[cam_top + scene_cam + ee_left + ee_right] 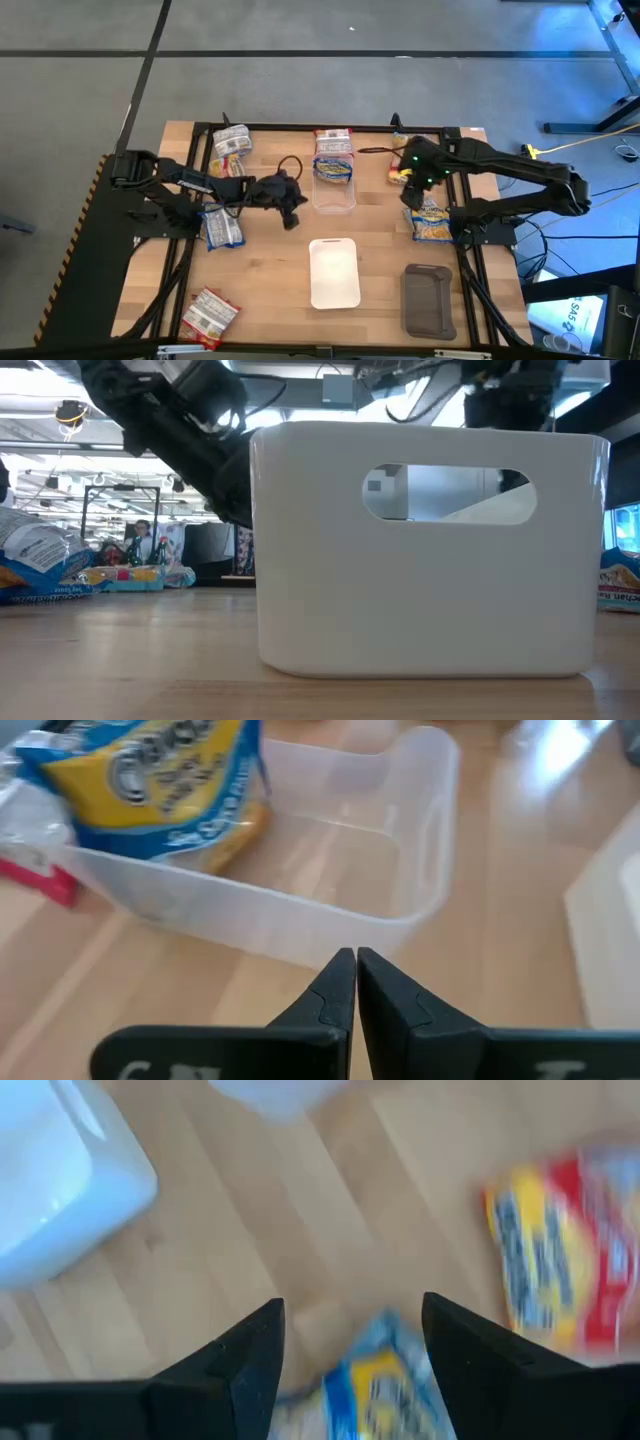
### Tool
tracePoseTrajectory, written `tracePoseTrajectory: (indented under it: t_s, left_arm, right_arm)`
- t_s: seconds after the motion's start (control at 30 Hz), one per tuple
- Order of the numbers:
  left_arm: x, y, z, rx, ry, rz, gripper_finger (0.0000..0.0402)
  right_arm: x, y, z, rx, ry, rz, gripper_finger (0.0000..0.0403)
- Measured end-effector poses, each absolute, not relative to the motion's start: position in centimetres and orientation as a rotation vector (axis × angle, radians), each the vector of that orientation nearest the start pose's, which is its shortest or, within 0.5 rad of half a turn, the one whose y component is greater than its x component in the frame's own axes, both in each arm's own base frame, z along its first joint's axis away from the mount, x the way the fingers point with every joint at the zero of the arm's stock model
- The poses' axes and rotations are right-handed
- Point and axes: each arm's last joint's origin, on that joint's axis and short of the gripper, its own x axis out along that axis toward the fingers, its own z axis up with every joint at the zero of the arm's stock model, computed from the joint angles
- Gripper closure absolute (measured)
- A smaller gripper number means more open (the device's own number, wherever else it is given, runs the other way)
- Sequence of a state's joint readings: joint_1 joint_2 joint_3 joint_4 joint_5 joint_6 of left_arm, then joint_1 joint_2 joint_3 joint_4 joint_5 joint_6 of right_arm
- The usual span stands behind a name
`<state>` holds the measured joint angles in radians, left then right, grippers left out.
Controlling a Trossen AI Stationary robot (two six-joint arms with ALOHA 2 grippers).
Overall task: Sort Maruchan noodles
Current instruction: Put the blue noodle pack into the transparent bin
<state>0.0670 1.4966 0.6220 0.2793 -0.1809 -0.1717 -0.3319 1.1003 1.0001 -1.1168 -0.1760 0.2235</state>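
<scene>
Maruchan noodle packets lie scattered on the wooden table: a silver one far left, a blue one, a red-silver one near left, a silver-red one, a red-orange one and a blue-yellow one at the right. Another blue-yellow packet lies in the clear tray. My left gripper is shut and empty, just left of that tray. My right gripper hangs open above the table, over the blue-yellow packet, beside the red-orange one.
A white tray stands near the middle front; its wall fills the low view. A dark grey tray sits to its right. Bare wood lies between the clear tray and the white tray. Black cables run over the far table.
</scene>
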Motion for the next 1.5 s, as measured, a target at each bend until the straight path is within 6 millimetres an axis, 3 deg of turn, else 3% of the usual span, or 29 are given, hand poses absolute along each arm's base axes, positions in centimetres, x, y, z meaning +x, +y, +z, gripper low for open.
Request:
tracePoseTrajectory:
  t_s: [0.17,0.47,0.63,0.8,1.23,1.33,1.5]
  left_arm:
    - [28.3,1.2,16.3,-0.092,0.569,0.28,0.0392]
    - [28.5,0.8,16.5,-0.08,0.55,0.263,0.0392]
    - [28.5,0.8,16.6,-0.059,0.539,0.256,0.0392]
    - [28.6,0.8,16.7,-0.06,0.534,0.256,0.0392]
    - [28.6,0.8,16.7,-0.057,0.533,0.255,0.0392]
    - [28.6,0.8,16.7,-0.058,0.533,0.251,0.0392]
    - [28.6,0.8,16.7,-0.059,0.533,0.248,0.0392]
  right_arm:
    - [16.1,-3.8,26.8,0.611,1.28,-0.378,0.0189]
    - [16.3,-0.5,23.8,0.744,1.341,-0.636,0.0189]
    - [17.5,0.9,22.6,0.729,1.305,-0.785,0.0189]
    - [18.8,1.9,20.7,0.675,1.374,-0.867,0.0189]
    - [20.2,3.3,17.4,0.529,1.498,-0.975,0.019]
    - [20.2,3.3,17.3,0.499,1.507,-0.975,0.0207]
    - [20.3,3.3,17.1,0.482,1.511,-0.978,0.0278]
